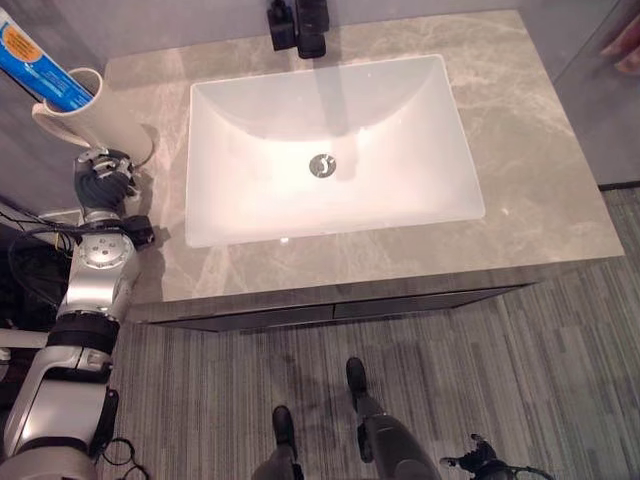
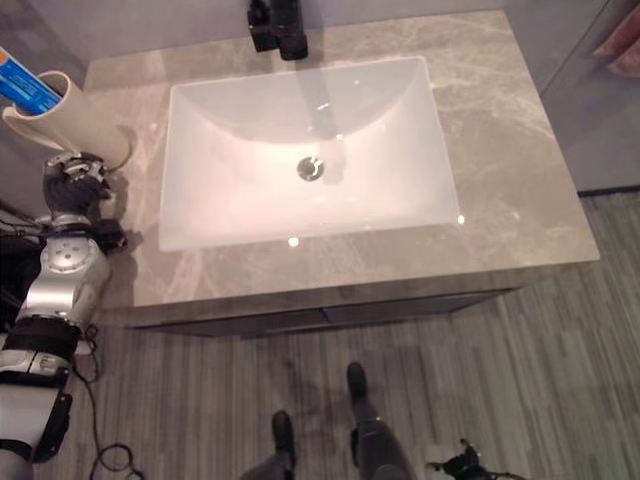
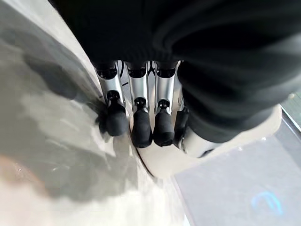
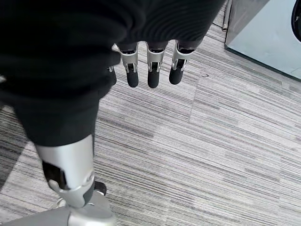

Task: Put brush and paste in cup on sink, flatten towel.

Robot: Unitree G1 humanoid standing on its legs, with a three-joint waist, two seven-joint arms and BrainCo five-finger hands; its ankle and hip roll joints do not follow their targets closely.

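A cream cup (image 1: 92, 118) stands at the counter's far left corner, with a blue and white paste tube (image 1: 38, 62) sticking up out of it. My left hand (image 1: 101, 184) sits on the counter right next to the cup's near side. In the left wrist view its fingers (image 3: 141, 126) are curled closed with their dark tips against the cup's base (image 3: 165, 162), holding nothing. A pink towel (image 1: 625, 45) shows at the far right edge, past the counter. My right hand (image 4: 150, 70) hangs low over the floor, fingers relaxed and empty.
A white rectangular basin (image 1: 205, 215) with a metal drain (image 1: 322, 166) takes up the middle of the grey stone counter (image 1: 530, 200). A black faucet (image 1: 300, 25) stands behind it. Grey striped flooring (image 4: 211, 155) lies in front of the cabinet.
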